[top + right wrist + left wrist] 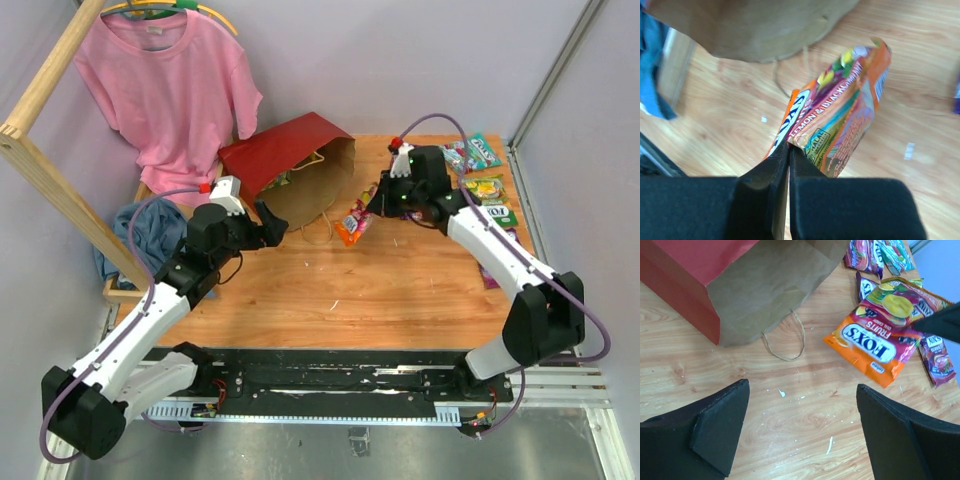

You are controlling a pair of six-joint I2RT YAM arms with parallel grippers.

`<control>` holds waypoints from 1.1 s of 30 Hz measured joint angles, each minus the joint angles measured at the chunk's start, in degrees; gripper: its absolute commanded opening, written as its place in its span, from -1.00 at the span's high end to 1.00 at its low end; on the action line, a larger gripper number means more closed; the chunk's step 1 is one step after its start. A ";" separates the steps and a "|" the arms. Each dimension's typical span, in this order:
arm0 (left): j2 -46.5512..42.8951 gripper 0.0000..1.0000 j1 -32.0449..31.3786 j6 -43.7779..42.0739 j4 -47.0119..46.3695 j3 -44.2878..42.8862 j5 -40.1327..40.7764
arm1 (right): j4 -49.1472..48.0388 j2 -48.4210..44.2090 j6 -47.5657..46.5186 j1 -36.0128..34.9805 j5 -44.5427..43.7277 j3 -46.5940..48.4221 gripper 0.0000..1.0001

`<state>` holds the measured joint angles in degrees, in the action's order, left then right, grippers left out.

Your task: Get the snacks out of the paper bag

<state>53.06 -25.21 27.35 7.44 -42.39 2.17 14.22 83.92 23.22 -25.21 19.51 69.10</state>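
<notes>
Right gripper [372, 208] pinched shut on the orange Fox's packet [352, 226], overhead, held clear just outside the mouth of the paper bag [300, 158]. Left wrist: left gripper [802, 390] gaped wide facing the bag, likely placed to steady it. Right wrist: packet hung by one edge

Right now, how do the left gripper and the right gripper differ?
The left gripper stands wide open; the right gripper is shut. The left gripper holds nothing; the right gripper pinches the orange Fox's packet by its edge. The left gripper sits before the paper bag; the right gripper is nearer the loose packets. Both have black fingers.
</notes>
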 measured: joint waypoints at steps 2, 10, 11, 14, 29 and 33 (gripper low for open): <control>0.50 -0.83 0.00 0.09 -0.09 -0.02 -0.70 | 4.09 1.95 -4.98 3.32 2.23 2.97 0.94; 0.83 -0.83 0.00 -0.22 0.11 -0.04 -0.79 | 11.26 21.16 -17.07 10.82 13.05 18.91 0.95; 0.83 -0.83 0.00 -0.33 0.35 -0.04 -0.66 | 11.87 23.89 -17.92 10.86 14.01 21.33 0.94; 0.79 -0.83 0.02 -0.76 1.49 -0.20 -0.02 | 14.40 31.82 -20.15 10.86 16.26 29.29 0.94; 1.38 -0.82 0.02 -1.38 2.93 -1.31 0.31 | 25.59 50.75 -20.50 16.63 16.94 61.86 -0.59; 2.12 -0.82 0.02 -1.31 2.84 -1.31 0.28 | 23.74 43.45 -20.22 17.09 11.96 54.73 -0.31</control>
<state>55.18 -25.19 26.04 10.28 -43.70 2.46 37.95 127.37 3.01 -8.12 31.46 123.83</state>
